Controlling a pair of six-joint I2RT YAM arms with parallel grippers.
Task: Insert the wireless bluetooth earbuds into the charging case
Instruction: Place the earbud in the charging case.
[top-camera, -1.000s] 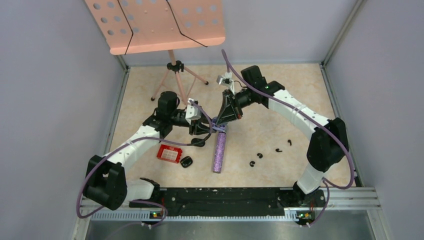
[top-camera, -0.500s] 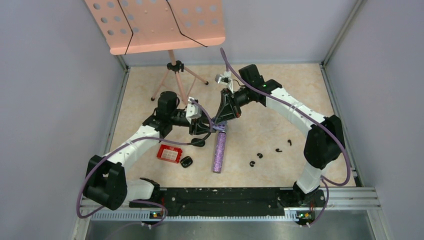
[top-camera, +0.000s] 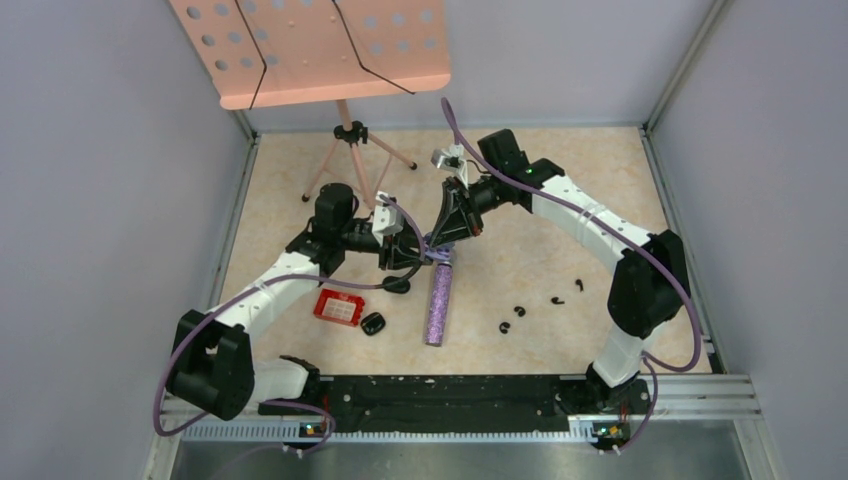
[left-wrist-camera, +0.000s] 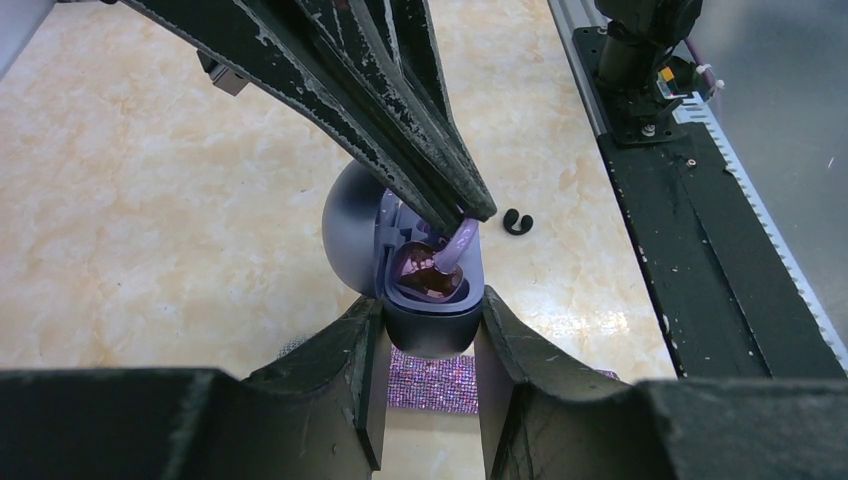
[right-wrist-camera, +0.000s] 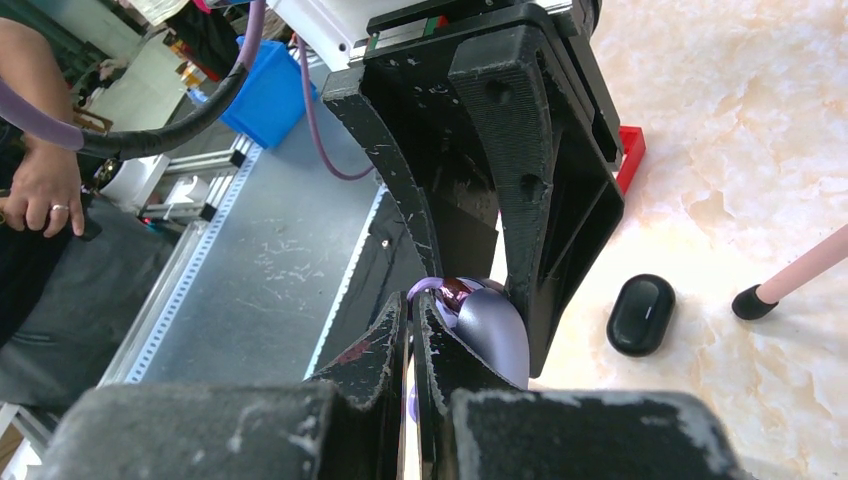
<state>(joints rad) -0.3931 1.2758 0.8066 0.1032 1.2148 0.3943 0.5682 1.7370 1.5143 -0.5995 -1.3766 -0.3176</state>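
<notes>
My left gripper (left-wrist-camera: 430, 312) is shut on an open pale purple charging case (left-wrist-camera: 432, 322), lid (left-wrist-camera: 348, 225) tipped back. My right gripper (right-wrist-camera: 411, 300) is shut on a pale purple earbud (left-wrist-camera: 461, 242), whose tip is down in the case's open cavity. In the right wrist view the earbud (right-wrist-camera: 428, 287) shows only as a sliver above the case (right-wrist-camera: 492, 332). In the top view both grippers meet at the case (top-camera: 430, 248) mid-table. Several black earbuds (top-camera: 520, 311) lie loose on the table to the right; one shows in the left wrist view (left-wrist-camera: 517, 222).
A glittery purple bar (top-camera: 437, 303) lies just below the case. A closed black case (top-camera: 373, 323) and a red box (top-camera: 338, 307) lie left of it. A pink music stand (top-camera: 345, 130) stands at the back left. Walls enclose the table.
The right arm has swung slightly left and back, keeping its fingertips at the case. The left arm and the case have barely moved.
</notes>
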